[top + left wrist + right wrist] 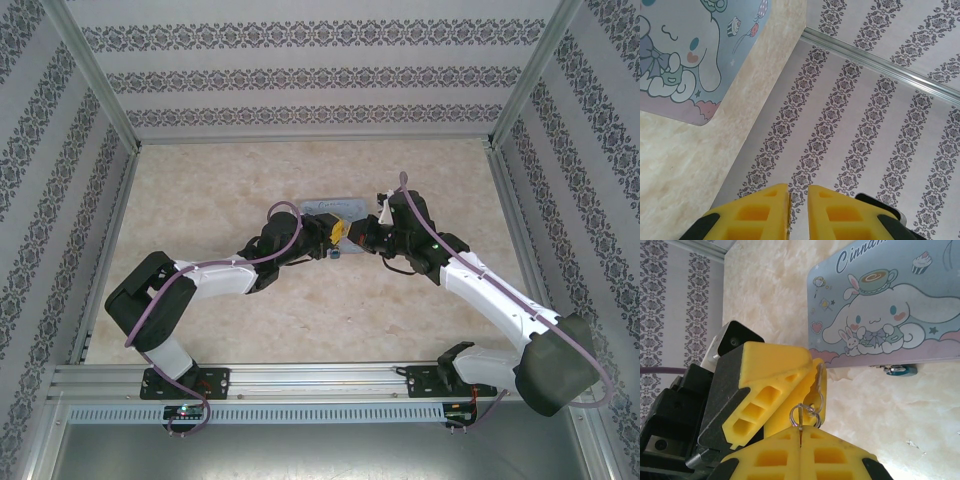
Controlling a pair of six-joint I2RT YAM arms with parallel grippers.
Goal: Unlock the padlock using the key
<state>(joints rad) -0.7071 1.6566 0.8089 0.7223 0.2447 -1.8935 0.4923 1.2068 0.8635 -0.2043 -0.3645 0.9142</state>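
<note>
My left tool (pixel 799 192) hangs above the pale blue tin (pixel 685 60). Its two yellow fingers stand almost together, with a thin slot between them. From the right wrist view, the key (pixel 818 381) shows as a small metal sliver lying in that slot. I cannot tell whether the fingers actually pinch it or only stand around it.

Below the key hangs the key ring (pixel 804 415), and my right tool (pixel 801 437) is closed tight on the bottom of that wire loop. The two tools meet tip to tip, with the key's long axis running from one up into the other.

Further down is the padlock (pixel 900 371), lying flat on the counter, tucked against the near edge of the tin and partly under its rim. It is well apart from the key and below both tools. The teal body runs along the tin's edge, and I cannot see the keyhole.

I judge that the next move turns on this: the key's length lies across the line to the padlock, not toward it. Whichever tool ends up holding the key must swing its tip round to face the lock's end. Neither arm looks clearly nearer.
</note>
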